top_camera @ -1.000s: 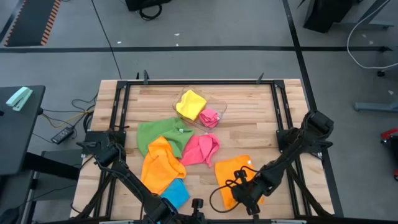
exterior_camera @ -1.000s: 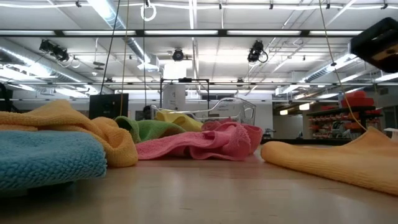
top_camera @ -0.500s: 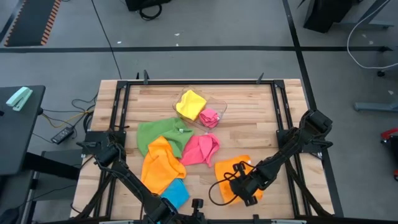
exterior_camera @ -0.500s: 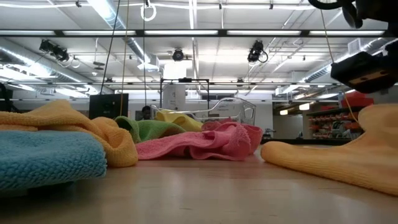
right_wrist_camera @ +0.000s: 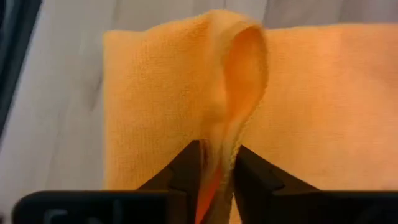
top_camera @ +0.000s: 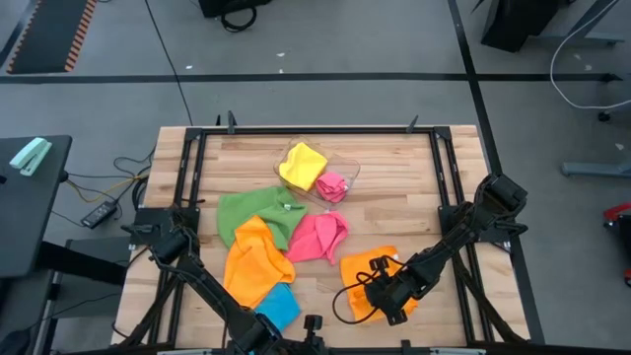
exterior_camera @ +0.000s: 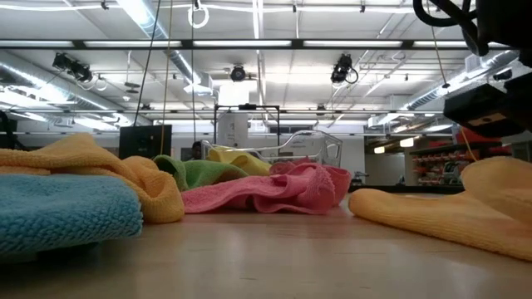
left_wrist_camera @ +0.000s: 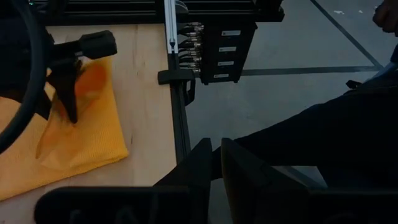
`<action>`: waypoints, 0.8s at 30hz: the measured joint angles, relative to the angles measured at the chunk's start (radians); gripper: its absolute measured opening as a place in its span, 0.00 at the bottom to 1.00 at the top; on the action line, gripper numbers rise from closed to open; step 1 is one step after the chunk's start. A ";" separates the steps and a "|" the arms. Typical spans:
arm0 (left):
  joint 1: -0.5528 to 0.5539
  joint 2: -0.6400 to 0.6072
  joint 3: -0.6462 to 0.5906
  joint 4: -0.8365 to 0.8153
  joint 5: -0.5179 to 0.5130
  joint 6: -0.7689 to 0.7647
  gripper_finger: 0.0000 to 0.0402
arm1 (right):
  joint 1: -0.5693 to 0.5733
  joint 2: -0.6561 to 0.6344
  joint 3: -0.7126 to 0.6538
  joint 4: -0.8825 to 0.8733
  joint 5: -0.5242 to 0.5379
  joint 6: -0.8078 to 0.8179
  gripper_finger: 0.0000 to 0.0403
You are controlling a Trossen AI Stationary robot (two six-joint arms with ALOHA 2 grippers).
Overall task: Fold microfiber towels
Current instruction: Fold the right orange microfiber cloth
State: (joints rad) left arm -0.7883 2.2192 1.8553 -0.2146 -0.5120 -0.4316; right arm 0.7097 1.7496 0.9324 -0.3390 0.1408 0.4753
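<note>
My right gripper point(right_wrist_camera: 216, 163) is pinched on the near edge of the orange towel point(top_camera: 367, 276) lying at the front right of the table point(top_camera: 394, 177); in the right wrist view the two dark fingers point(right_wrist_camera: 186, 163) squeeze a raised fold of the cloth between them, and the fold loops up into a narrow arch above the fingertips; in the low view that same towel point(exterior_camera: 432, 212) lies spread on the wood with its right end lifted in a hump under the gripper body; seen from above, the right gripper point(top_camera: 392, 296) sits over the towel's front right corner, with my right arm reaching in from the table's right side; my left gripper point(left_wrist_camera: 217, 165) waits at the front edge of the table, its fingers close together with only a thin gap and nothing between them; the other towels are well apart from my working hand: a second orange towel point(top_camera: 254, 258) crumpled at front left, a blue towel point(top_camera: 279, 306) just in front of it, a green towel point(top_camera: 251, 211) behind it, a pink towel point(top_camera: 320, 237) bunched in the middle; a yellow towel point(top_camera: 303, 163) and a smaller pink towel point(top_camera: 333, 184) rest in the clear tray point(top_camera: 348, 168) near the back of the table
</note>
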 joint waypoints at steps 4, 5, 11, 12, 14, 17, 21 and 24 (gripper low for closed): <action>0.000 0.000 0.000 0.000 0.000 0.000 0.10 | -0.001 -0.005 0.027 -0.051 -0.026 0.041 0.33; 0.000 0.000 0.000 0.000 0.000 0.000 0.10 | -0.001 -0.005 0.040 -0.077 -0.023 0.050 0.35; 0.000 0.000 0.000 0.000 0.000 0.000 0.11 | -0.010 -0.006 0.137 -0.270 -0.011 0.054 0.45; 0.000 0.000 0.000 0.000 0.000 0.000 0.11 | -0.013 -0.006 0.155 -0.298 -0.011 0.053 0.46; 0.000 0.000 0.000 0.000 0.000 0.000 0.11 | -0.025 -0.006 0.190 -0.353 -0.011 0.048 0.47; 0.000 0.000 0.000 0.000 0.000 0.000 0.11 | -0.037 -0.006 0.250 -0.408 -0.011 0.049 0.47; 0.000 0.000 0.000 0.000 0.000 0.000 0.10 | -0.001 -0.008 0.287 -0.344 -0.008 0.034 0.47; -0.002 0.000 0.000 0.000 0.000 0.000 0.10 | 0.061 -0.008 0.259 -0.275 0.006 0.012 0.46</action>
State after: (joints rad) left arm -0.7898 2.2192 1.8553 -0.2150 -0.5121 -0.4320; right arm 0.7710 1.7416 1.1913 -0.6139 0.1473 0.4872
